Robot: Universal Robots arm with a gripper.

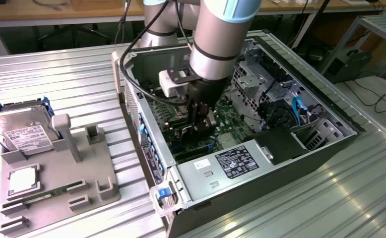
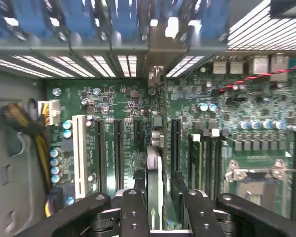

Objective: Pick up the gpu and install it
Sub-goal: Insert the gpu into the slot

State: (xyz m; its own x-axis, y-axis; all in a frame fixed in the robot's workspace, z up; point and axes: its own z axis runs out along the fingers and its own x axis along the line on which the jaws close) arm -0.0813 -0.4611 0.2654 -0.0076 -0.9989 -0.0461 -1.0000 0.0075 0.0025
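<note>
We see the black 2-fingered gripper (image 2: pixel 153 200) clamped on the gpu, a thin green card seen edge-on (image 2: pixel 154 173), low inside the open dark metal computer case (image 1: pixel 325 144), over the green motherboard's black slots (image 2: pixel 116 148). Slight misalignment could jam the card against a neighbouring slot.

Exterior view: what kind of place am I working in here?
Probably a lab or workshop test cell: an open PC case on a ribbed metal table, a grey parts fixture holding a hard drive, and workbenches behind.
</note>
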